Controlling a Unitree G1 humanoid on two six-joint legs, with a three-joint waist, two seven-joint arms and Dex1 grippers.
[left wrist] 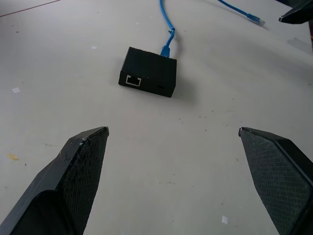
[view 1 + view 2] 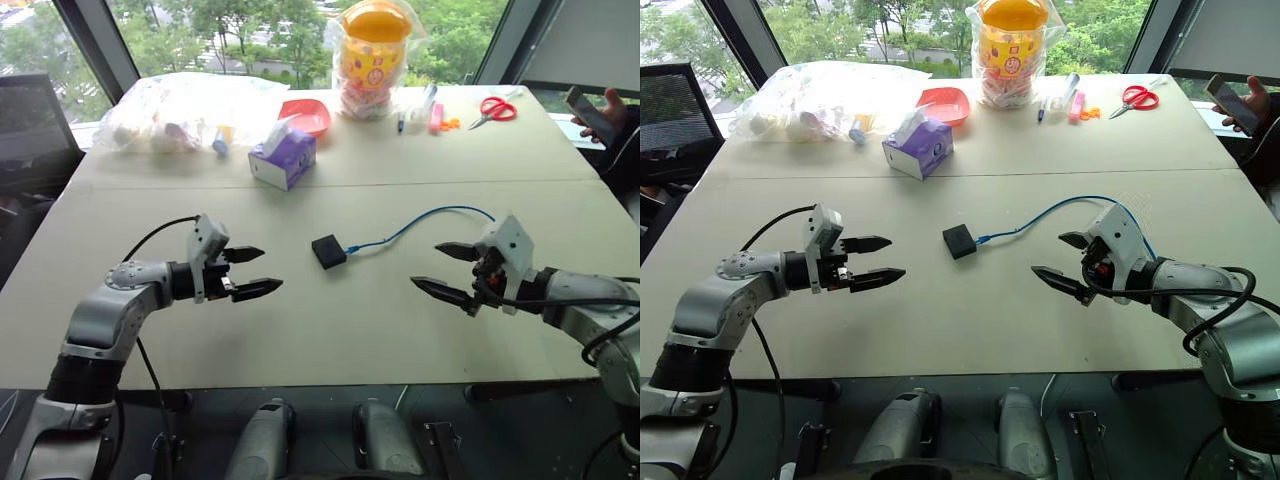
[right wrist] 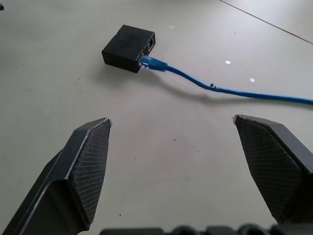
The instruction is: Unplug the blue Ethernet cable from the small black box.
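The small black box (image 2: 328, 251) lies flat in the middle of the table. The blue Ethernet cable (image 2: 420, 220) is plugged into the box's right side and curves away to the right, ending behind my right gripper. My left gripper (image 2: 250, 272) hovers open to the left of the box, pointing at it, with nothing between its fingers. On the other side my right gripper (image 2: 447, 270) is open and empty as well, aimed at the box. The right wrist view shows the plug (image 3: 152, 63) seated in the box (image 3: 128, 48). An empty port faces the left wrist view on the box (image 1: 148, 78).
At the back of the table stand a purple tissue box (image 2: 283, 157), a clear bag of small items (image 2: 190, 110), a red bowl (image 2: 306, 115), a yellow-lidded jar (image 2: 372, 60), pens and red scissors (image 2: 492, 110). A person's hand holds a phone (image 2: 590, 115) at the far right.
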